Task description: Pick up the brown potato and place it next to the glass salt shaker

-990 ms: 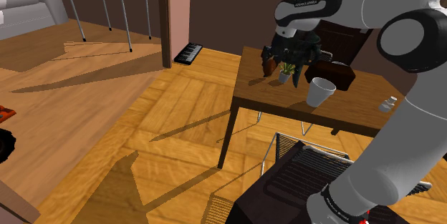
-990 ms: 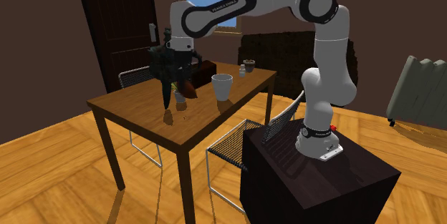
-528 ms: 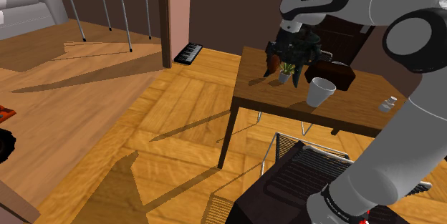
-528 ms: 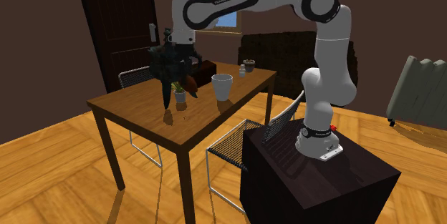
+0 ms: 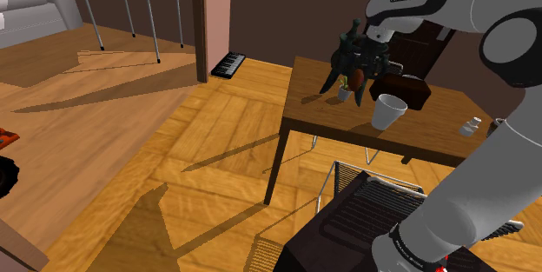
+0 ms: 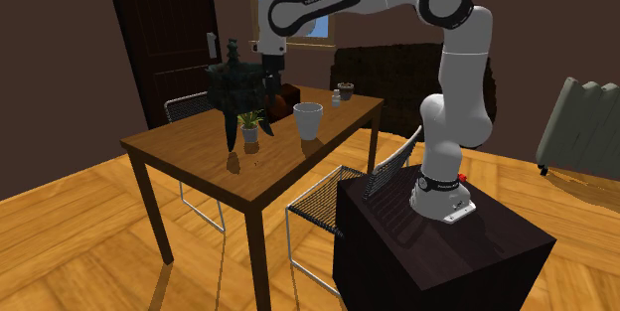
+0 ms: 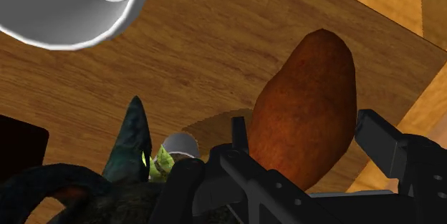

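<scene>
Right of centre in the shoulder view, above the desk [image 5: 432, 112], the end effector [image 5: 349, 75] grips the potato [image 7: 308, 115] lengthwise along its fingers; the salt shaker [image 5: 470, 128] stands well apart, toward the right edge.

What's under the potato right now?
Wooden tabletop lies below the potato, which the gripper clasps. The potato and fingers hide the spot straight beneath; a small potted plant stands just beside.
</scene>
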`<state>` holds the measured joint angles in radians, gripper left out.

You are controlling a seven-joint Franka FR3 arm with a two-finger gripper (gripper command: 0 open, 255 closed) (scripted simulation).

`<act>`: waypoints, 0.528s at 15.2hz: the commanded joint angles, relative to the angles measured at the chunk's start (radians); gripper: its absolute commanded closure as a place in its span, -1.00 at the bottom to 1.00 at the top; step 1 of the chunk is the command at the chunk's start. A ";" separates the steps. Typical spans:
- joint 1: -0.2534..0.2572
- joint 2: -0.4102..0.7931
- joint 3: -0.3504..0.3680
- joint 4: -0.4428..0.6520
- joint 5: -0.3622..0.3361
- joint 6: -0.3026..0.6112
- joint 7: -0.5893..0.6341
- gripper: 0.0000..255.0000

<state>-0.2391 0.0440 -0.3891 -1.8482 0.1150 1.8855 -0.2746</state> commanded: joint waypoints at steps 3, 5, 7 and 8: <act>-0.046 -0.024 -0.043 -0.033 -0.009 0.002 -0.089 1.00; -0.070 -0.025 -0.066 -0.034 -0.010 -0.003 -0.135 1.00; -0.094 -0.022 -0.089 -0.029 -0.009 -0.009 -0.182 1.00; -0.107 -0.019 -0.101 -0.025 -0.008 -0.012 -0.207 1.00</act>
<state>-0.3355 0.0288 -0.4800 -1.8709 0.1093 1.8755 -0.4598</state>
